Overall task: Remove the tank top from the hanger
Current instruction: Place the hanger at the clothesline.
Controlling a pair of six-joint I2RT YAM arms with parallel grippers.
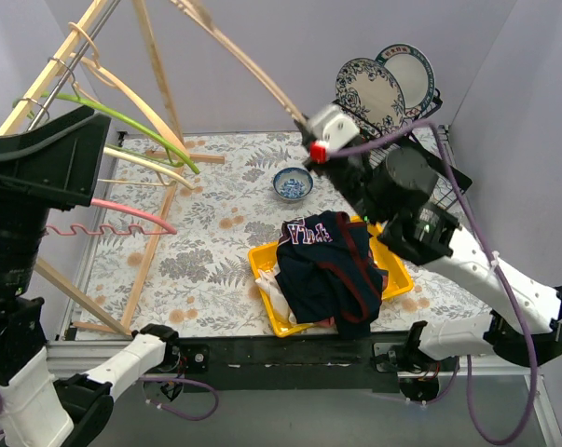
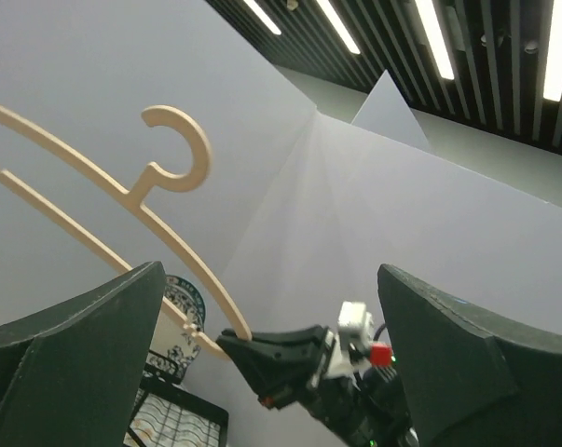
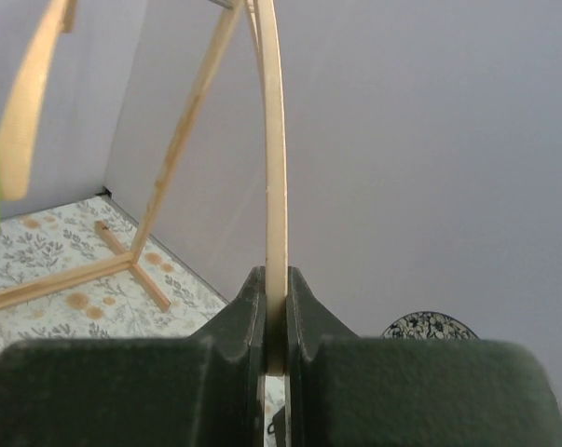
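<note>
The dark navy tank top with red trim lies crumpled over the yellow tray, off the hanger. My right gripper is raised above the table and shut on one arm end of the bare beige wooden hanger. The right wrist view shows the hanger arm pinched between the fingertips of that gripper. In the left wrist view the hanger and the right gripper show against the wall. My left gripper is raised high at the left, open and empty.
A wooden rack at the left carries green, pink and beige hangers. A blue patterned bowl stands mid-table. Patterned plates stand in a black dish rack at the back right.
</note>
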